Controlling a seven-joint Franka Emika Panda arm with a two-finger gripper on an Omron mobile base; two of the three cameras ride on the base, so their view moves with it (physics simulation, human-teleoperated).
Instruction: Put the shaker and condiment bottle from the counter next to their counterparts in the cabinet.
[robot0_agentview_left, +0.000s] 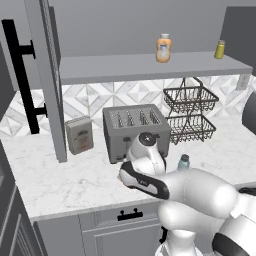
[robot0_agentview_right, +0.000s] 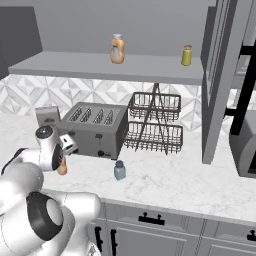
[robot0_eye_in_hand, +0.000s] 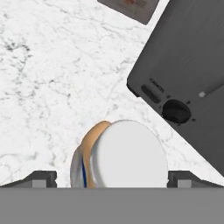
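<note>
On the counter (robot0_eye_in_hand: 43, 65) the condiment bottle (robot0_eye_in_hand: 129, 159) shows from above as a white cap over an orange body. My gripper (robot0_eye_in_hand: 113, 178) hangs open right over it, one fingertip on each side of the cap and clear of it. From the right base view, the same bottle (robot0_agentview_right: 62, 167) stands in front of the toaster, under my gripper (robot0_agentview_right: 61, 161). The teal shaker (robot0_agentview_right: 119, 170) (robot0_agentview_left: 183, 162) stands on the counter (robot0_agentview_right: 175, 185) to its right. The counterparts sit on the cabinet shelf (robot0_agentview_right: 100, 65): an orange bottle (robot0_agentview_right: 117, 48) (robot0_agentview_left: 163, 48) and a yellow-olive shaker (robot0_agentview_right: 187, 55) (robot0_agentview_left: 220, 49).
A grey toaster (robot0_agentview_left: 135, 130) (robot0_eye_in_hand: 192, 74) stands just behind the bottle. A two-tier wire rack (robot0_agentview_right: 152, 125) is to its right and a small box (robot0_agentview_left: 79, 135) to its left. The open cabinet door (robot0_agentview_left: 47, 75) hangs left of the shelf.
</note>
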